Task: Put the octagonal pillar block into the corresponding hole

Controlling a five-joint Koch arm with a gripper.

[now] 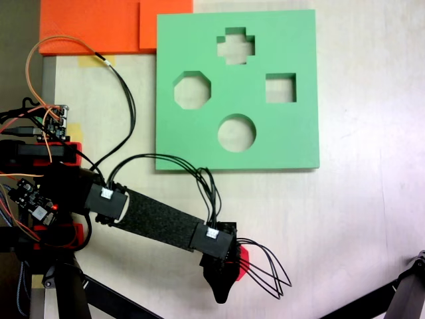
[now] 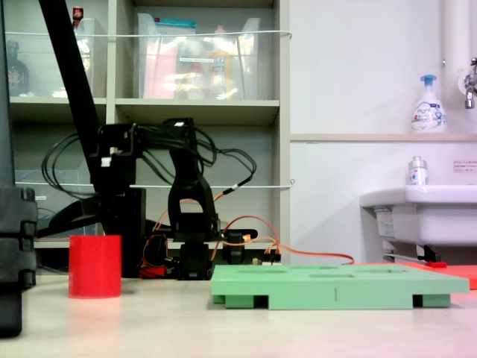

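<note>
Reached out low from the base, well short of the green board and its octagonal hole. Gripper pointed down beside the red block standing on the table. Jaws wide open and closing, nothing grasped yet.

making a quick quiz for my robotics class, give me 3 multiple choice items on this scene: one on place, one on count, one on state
1. Where does the red block stand?
A. on the table, apart from the green board
B. in the round cutout
C. on the orange mat

2. How many cutouts has the board?
A. two
B. four
C. six

3. What is in the octagonal hole?
A. the red block
B. a cable
C. nothing

Answers:
1. A: the low fixed view shows a gap between block and board.
2. B: cross, octagon, square and circle show from above.
3. C: the table shows through it.
</note>
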